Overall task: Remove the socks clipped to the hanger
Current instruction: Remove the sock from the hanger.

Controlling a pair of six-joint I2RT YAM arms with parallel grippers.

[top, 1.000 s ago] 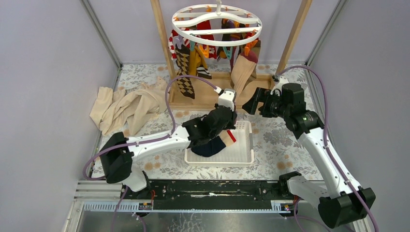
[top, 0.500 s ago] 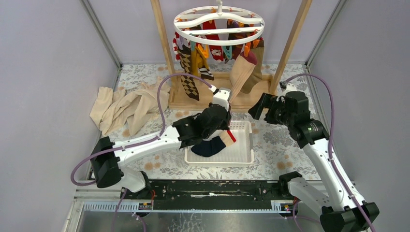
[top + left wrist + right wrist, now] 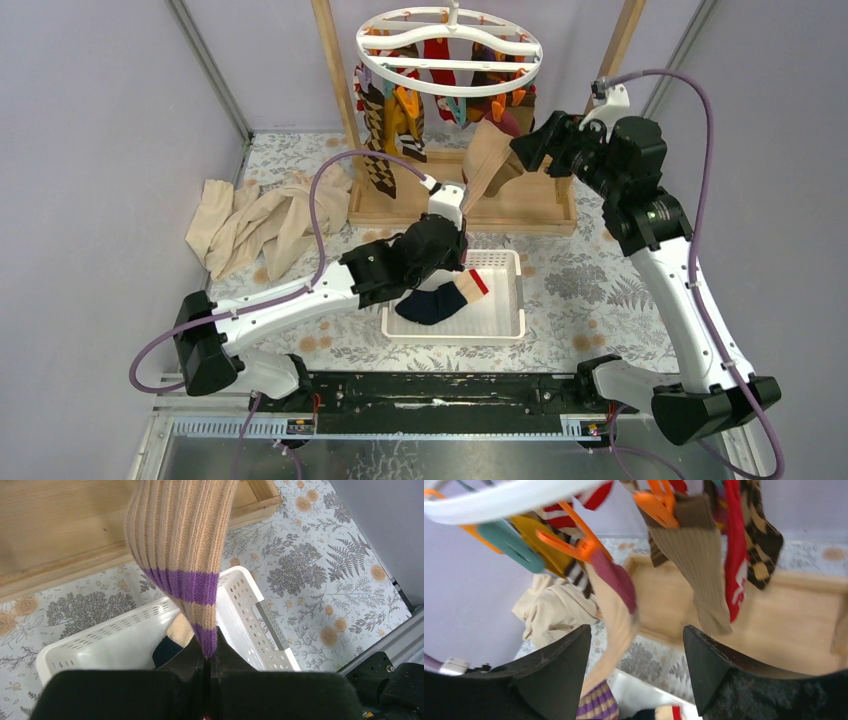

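Note:
The white ring hanger hangs from the wooden frame with several colourful socks clipped under it. A tan sock with purple stripes and a maroon cuff stretches down from an orange clip. My left gripper is shut on its purple toe, just above the white basket. My right gripper is raised close under the hanger's rim. It is open, and the tan sock hangs beyond its fingertips near the left one. A navy sock lies in the basket.
A crumpled beige cloth lies on the floral table at the left. The wooden rack's base tray and two slanted posts stand behind the basket. Grey walls close in on both sides.
My right arm has risen from beside the basket up to the hanger's right side, its jaws narrowing a little. My left gripper kept hold of the tan sock and shifted slightly left.

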